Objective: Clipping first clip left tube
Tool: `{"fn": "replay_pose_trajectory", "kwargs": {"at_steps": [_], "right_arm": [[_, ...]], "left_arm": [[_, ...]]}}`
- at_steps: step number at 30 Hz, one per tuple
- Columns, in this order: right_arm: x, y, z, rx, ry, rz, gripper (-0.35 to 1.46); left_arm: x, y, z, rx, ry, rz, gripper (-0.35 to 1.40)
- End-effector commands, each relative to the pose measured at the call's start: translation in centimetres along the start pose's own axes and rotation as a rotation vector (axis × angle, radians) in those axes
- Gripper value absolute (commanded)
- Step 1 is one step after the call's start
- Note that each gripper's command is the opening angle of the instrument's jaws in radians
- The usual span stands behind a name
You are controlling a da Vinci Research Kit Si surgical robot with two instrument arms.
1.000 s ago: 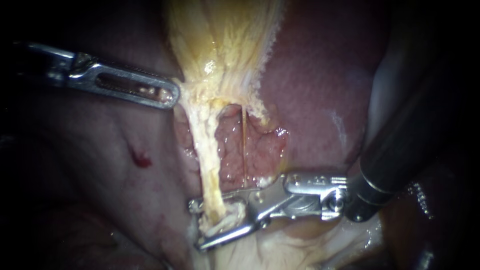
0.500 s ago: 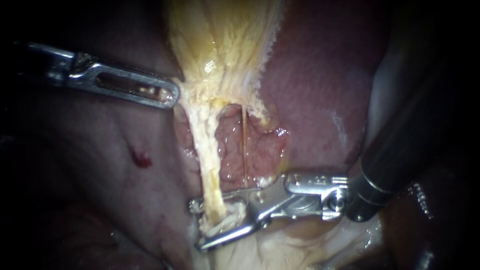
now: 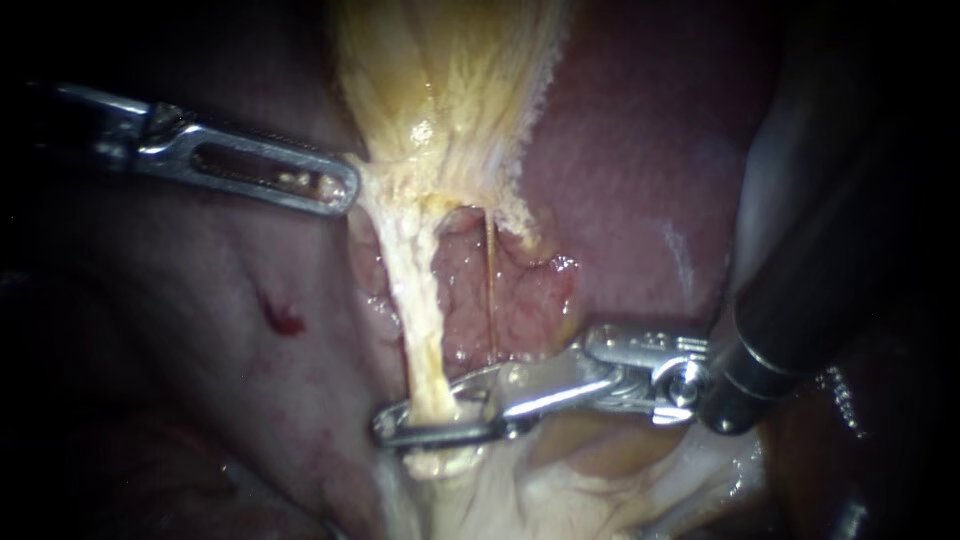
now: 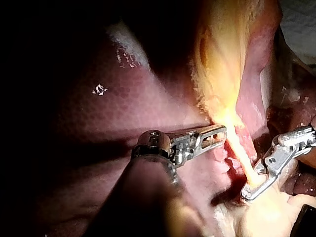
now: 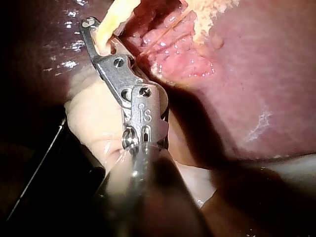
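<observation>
The right instrument (image 3: 392,428) has its jaws clamped across the left tube (image 3: 415,300) at its lower end, near the liver's (image 3: 640,180) lower edge (a thinner tube (image 3: 490,290) runs just beside). The left instrument's (image 3: 340,190) jaws pinch the gallbladder's (image 3: 450,80) edge.

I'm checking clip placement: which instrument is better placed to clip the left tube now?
Right. The right instrument has its jaws shut on the left tube. The left instrument sits higher, beside the gallbladder's narrow end, apart from that spot.
</observation>
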State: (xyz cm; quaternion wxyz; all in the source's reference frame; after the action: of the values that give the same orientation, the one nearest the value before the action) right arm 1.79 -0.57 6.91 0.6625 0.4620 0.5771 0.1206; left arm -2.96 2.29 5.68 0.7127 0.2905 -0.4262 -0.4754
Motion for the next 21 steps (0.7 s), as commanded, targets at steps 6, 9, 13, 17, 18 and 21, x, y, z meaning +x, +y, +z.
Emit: {"fn": "replay_pose_trajectory", "kwargs": {"at_steps": [6, 9, 13, 17, 18, 21], "right_arm": [[-0.01, -0.04, -0.01, 0.004, -0.002, 0.023, -0.35], [-0.01, -0.05, -0.01, 0.005, -0.003, 0.023, -0.35], [-0.01, -0.05, -0.01, 0.005, -0.003, 0.029, -0.35], [-0.01, -0.04, -0.02, 0.005, -0.003, 0.029, -0.35], [-0.01, -0.04, -0.02, 0.005, -0.003, 0.029, -0.35], [-0.01, -0.05, -0.02, 0.005, -0.003, 0.035, -0.35]], "left_arm": [[0.0, 0.0, 0.0, 0.0, 0.0, 0.0, -0.35], [0.0, 0.0, 0.0, 0.0, 0.0, 0.0, -0.35], [0.0, 0.0, 0.0, 0.0, 0.0, 0.0, -0.35], [0.0, 0.0, 0.0, 0.0, 0.0, 0.0, -0.35], [0.0, 0.0, 0.0, 0.0, 0.0, 0.0, -0.35], [0.0, 0.0, 0.0, 0.0, 0.0, 0.0, -0.35]]}}
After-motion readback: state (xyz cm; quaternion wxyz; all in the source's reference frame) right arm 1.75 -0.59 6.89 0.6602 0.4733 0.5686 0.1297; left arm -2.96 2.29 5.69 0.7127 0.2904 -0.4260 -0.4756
